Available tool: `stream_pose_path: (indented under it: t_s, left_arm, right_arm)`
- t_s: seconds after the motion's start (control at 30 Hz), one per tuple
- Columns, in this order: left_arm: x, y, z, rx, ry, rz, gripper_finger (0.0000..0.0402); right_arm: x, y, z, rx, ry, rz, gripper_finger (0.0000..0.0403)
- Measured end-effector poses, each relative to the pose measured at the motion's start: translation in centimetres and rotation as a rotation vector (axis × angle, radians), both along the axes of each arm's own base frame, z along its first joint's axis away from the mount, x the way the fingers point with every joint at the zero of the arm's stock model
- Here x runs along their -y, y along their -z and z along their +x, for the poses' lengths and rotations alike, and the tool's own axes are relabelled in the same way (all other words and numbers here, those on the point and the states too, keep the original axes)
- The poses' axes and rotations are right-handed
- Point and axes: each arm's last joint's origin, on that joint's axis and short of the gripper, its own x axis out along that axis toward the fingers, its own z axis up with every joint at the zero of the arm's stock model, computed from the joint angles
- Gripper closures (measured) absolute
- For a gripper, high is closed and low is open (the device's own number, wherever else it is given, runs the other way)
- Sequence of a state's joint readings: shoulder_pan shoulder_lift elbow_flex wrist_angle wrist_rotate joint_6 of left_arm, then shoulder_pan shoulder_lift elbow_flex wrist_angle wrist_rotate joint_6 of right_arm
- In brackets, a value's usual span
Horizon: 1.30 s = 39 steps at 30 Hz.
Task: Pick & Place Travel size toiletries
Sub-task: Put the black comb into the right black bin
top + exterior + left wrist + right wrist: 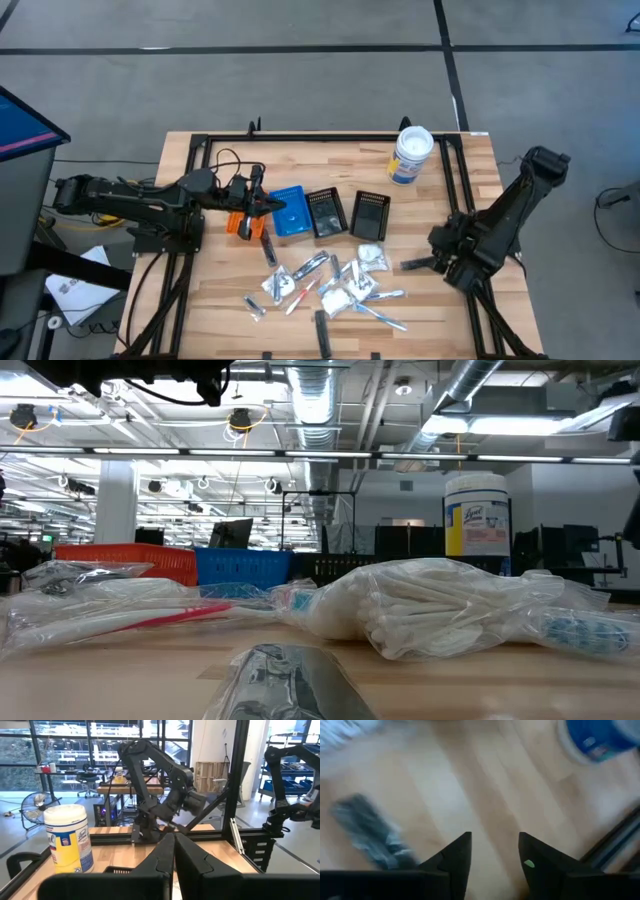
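The travel size toiletries (325,285) lie in a loose pile on the wooden table near its front edge: silvery sachets, white packets and slim sticks. In the low view a silvery sachet lies closest, just in front of a clear bag of white sticks (420,605). My right gripper (408,265) hangs just right of the pile, tipped downward. Its fingers are open in the right wrist view (495,850), with bare wood between them and a blurred grey sachet (367,832) off to one side. My left gripper (268,205) is held level over the bins, shut and empty (174,855).
An orange bin (237,222), a blue bin (290,212) and two black bins (326,212) (370,213) stand in a row at mid-table. A white tub with a blue label (410,155) stands at the far right. A black frame (300,138) rims the table.
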<state>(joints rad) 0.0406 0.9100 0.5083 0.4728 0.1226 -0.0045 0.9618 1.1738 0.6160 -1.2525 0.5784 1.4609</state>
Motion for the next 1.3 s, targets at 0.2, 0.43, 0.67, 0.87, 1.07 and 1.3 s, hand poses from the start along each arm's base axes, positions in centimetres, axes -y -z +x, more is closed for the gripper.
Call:
stream_pose_path:
  t_s: [0.2,0.43,0.67,0.87,1.07,1.3]
  left_arm:
    - [-0.1,0.2,0.2,-0.009,-0.028,0.021,0.0394]
    - [-0.1,0.6,0.6,-0.028,-0.036,0.015,0.0394]
    - [-0.2,0.9,0.9,-0.04,-0.047,0.007,0.0394]
    - [-0.2,0.8,0.9,-0.03,-0.048,0.007,0.0394]
    - [-0.2,0.8,0.9,-0.033,-0.048,0.001,0.0394]
    - [-0.2,0.9,0.9,-0.044,-0.047,-0.004,0.0394]
  right_arm:
    - [-1.1,-2.1,0.7,0.114,-0.15,0.112,0.0276]
    - [1.2,-0.9,0.3,-0.011,-0.112,0.347,0.0263]
    - [1.7,0.9,1.7,-0.02,-0.264,0.487,0.0234]
    - [2.6,0.4,2.6,0.019,-0.216,0.452,0.0223]
    - [1.6,-0.2,3.9,0.156,-0.236,0.55,0.022]
    - [0.8,1.9,3.9,-0.02,-0.205,0.514,0.0214]
